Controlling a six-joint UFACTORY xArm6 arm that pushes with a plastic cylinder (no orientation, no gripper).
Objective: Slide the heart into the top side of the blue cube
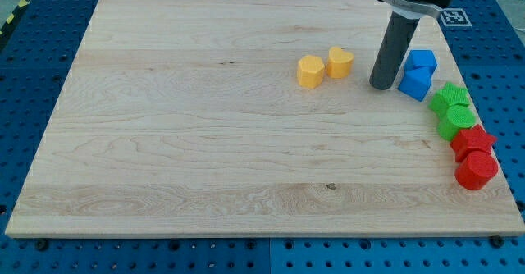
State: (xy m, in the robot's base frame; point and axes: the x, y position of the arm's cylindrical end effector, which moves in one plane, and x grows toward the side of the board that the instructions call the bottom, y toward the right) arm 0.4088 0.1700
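Observation:
A yellow heart (340,61) lies on the wooden board (205,143), right of centre near the view's top. A blue cube (416,84) sits to its right, touching a second blue block (422,60) just below it, a triangular one. My tip (381,86) rests on the board between the heart and the blue cube. It is close to the triangular block's left side and about a block's width right of and slightly below the heart, touching neither.
A yellow hexagon-like block (310,72) touches the heart's lower left. Along the board's right edge stand two green blocks (450,99) (455,121), a red star-like block (473,140) and a red block (477,171). A blue pegboard surrounds the board.

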